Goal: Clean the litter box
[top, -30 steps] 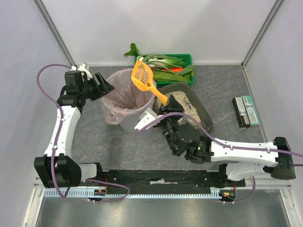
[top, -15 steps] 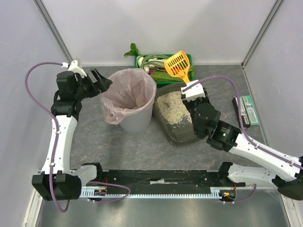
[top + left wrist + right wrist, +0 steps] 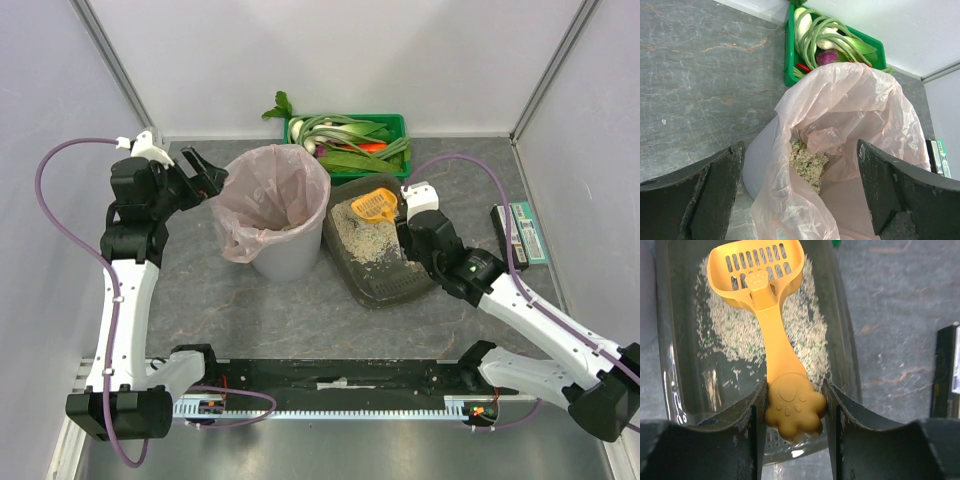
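The grey marbled surface [image 3: 250, 300] carried the litter box [image 3: 380, 290] right of centre, with pale litter gathered toward its far end. Just beside it on the left stood the round grey bin [image 3: 285, 258] with a pink liner, and a green crate [image 3: 398, 122] of vegetables sat behind both. The right pincer [image 3: 795, 405] was clamped on the paw-shaped handle of the orange scoop [image 3: 760, 275], whose slotted head lay over the litter. The left pincer [image 3: 207, 172] gaped wide beside the bin's left rim, holding nothing.

left arm [image 3: 125, 300]: showing white links, black joints | purple cable [image 3: 39, 188]: looping out at 9 o'clock | right arm [image 3: 540, 318]: wearing matching colours
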Controlling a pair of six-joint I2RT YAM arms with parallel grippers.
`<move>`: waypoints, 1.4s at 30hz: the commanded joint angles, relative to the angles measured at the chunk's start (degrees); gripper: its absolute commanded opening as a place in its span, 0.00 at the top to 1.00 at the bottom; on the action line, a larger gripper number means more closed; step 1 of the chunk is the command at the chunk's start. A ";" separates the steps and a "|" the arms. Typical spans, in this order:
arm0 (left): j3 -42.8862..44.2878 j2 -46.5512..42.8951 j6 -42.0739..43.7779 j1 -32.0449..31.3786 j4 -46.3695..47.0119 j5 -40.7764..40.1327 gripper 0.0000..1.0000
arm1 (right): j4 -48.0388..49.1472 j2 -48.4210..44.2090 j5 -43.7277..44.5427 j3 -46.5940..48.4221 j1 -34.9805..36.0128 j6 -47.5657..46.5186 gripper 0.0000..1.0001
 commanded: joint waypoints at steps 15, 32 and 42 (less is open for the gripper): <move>2.00 -1.91 -0.47 -0.10 -2.47 -2.55 0.03 | 15.62 8.66 -10.14 -7.89 -7.20 8.42 1.00; 2.18 -2.27 0.41 -0.10 -4.93 -4.31 0.03 | 38.57 14.38 -8.38 -18.17 -7.28 0.86 1.00; 0.42 -2.18 -0.12 -0.11 -4.66 -4.57 0.04 | 32.06 14.99 -3.20 -18.79 -7.20 2.26 0.80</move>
